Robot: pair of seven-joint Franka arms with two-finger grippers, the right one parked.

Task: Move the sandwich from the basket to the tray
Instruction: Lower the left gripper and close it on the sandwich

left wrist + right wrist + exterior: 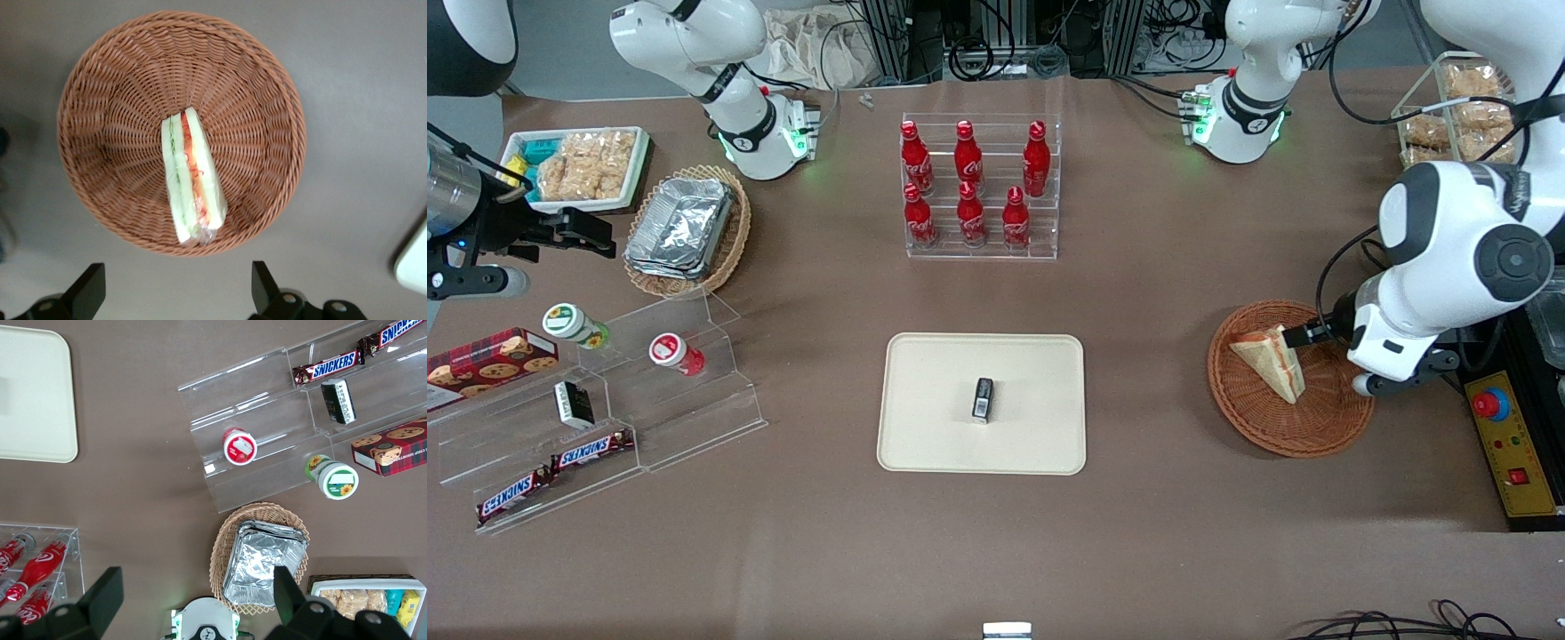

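The sandwich [1272, 360] [192, 177], a clear-wrapped wedge with red and green filling, stands on edge in the round reddish-brown wicker basket [1280, 440] [100, 100] toward the working arm's end of the table. My left gripper [1303, 338] [177, 293] hovers above the basket, open, its two black fingers [87, 290] wide apart with nothing between them. The cream-beige tray [925, 444] [413, 267] [33, 393] lies at the table's middle, beside the basket, with a small black packet [983, 398] on it.
A clear rack of red cola bottles [978, 187] stands farther from the front camera than the tray. Toward the parked arm's end are an acrylic stepped shelf [694, 391] with snacks and an oval basket of foil containers [685, 231]. A yellow control box [1507, 444] sits beside the round basket.
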